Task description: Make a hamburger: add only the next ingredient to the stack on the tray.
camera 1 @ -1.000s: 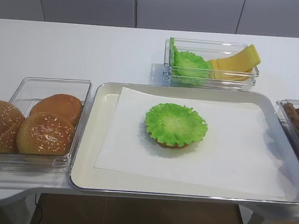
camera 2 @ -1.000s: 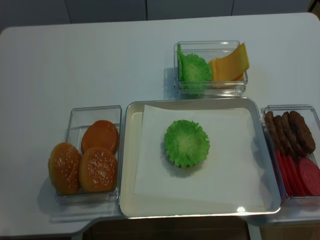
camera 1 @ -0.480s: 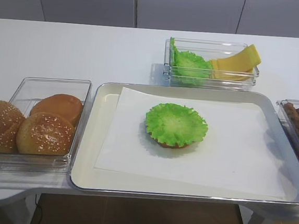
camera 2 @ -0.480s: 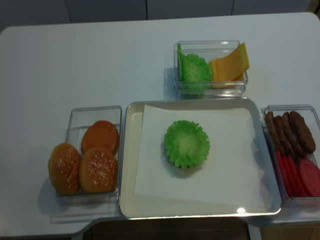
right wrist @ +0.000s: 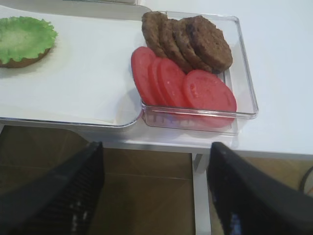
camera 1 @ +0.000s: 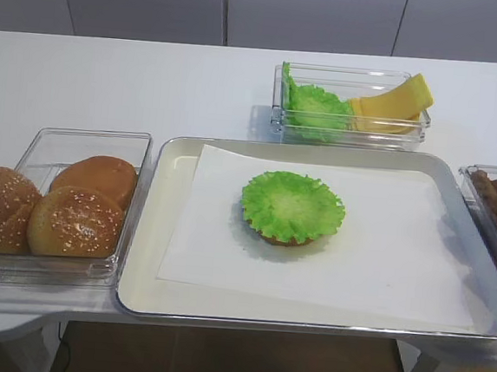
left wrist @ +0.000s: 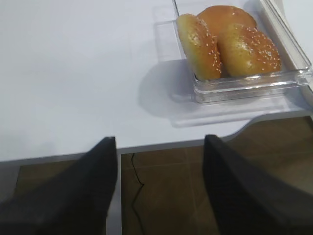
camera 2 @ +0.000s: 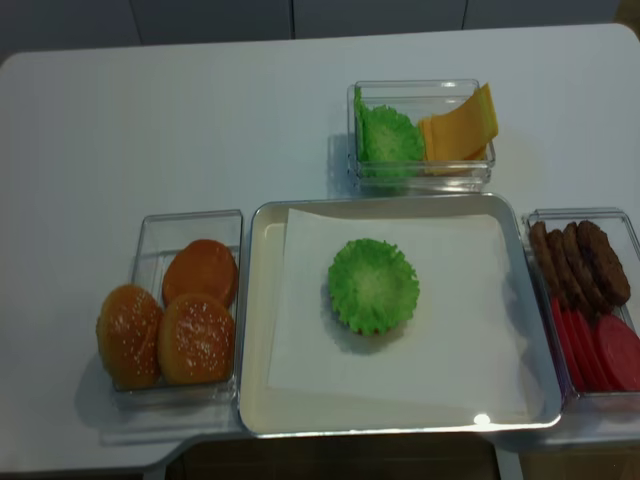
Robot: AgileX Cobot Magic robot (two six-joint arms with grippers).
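Observation:
A ruffled bright green lettuce leaf [camera 1: 292, 205] [camera 2: 372, 284] lies flat on the bun half, whose brown rim [camera 1: 283, 239] peeks out beneath it, in the middle of the paper-lined silver tray [camera 1: 163, 222]. The right wrist view shows the same leaf [right wrist: 24, 38] at its top left. Neither gripper appears in the high views. My right gripper [right wrist: 155, 149] hangs open and empty just past the table's front edge, near the tray's right corner. My left gripper [left wrist: 160, 142] is also open and empty, off the table's front edge beside the bun box.
A clear box [camera 1: 55, 204] at the left holds sesame buns [left wrist: 230, 46]. A back box [camera 1: 351, 108] holds more lettuce [camera 1: 316, 112] and yellow cheese slices [camera 1: 391, 103]. A right box [right wrist: 195, 73] holds brown patties [right wrist: 205, 41] and red tomato slices [right wrist: 208, 93].

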